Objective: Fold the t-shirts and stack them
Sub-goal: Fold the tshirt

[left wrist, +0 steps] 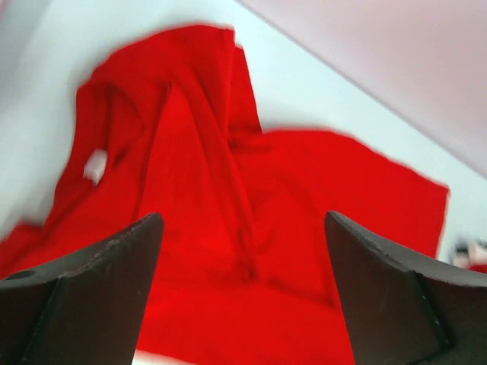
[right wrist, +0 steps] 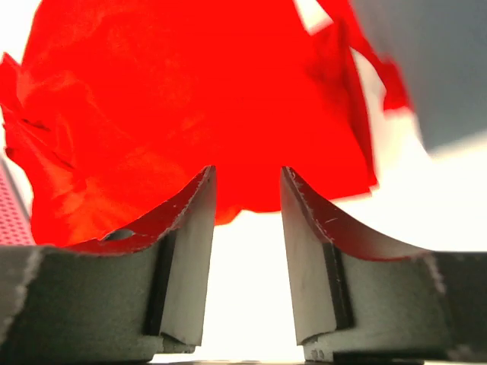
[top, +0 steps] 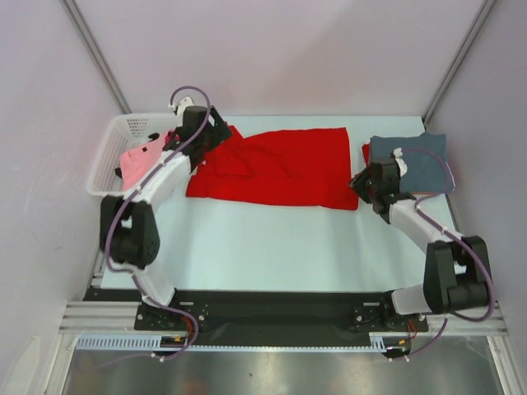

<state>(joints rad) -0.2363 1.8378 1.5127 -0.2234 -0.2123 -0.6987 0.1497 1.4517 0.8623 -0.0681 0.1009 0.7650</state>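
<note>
T-shirts are lying in three spots across the table [top: 272, 247]. At the far left a pink t-shirt [top: 136, 160] is bunching inside the white basket [top: 103, 160]. Just beside it my left gripper [top: 200, 138] is hovering over the rumpled left end of the red t-shirt [top: 288, 169], jaws standing wide apart with nothing between them. That shirt is spreading over the middle of the table, smoother toward its right. At its right edge my right gripper [top: 364, 183] is sitting low, jaws parted by only a narrow gap, bare table showing through and no cloth between them. Just beyond it, at the far right, a folded grey-blue t-shirt [top: 409, 158] is resting on something red. As I judge it, I am setting up to fold the red shirt. To do that well I should be pinching only the top layer at matching corners on both ends and lifting evenly, so that the creases on the left are not carried into the fold.
</note>
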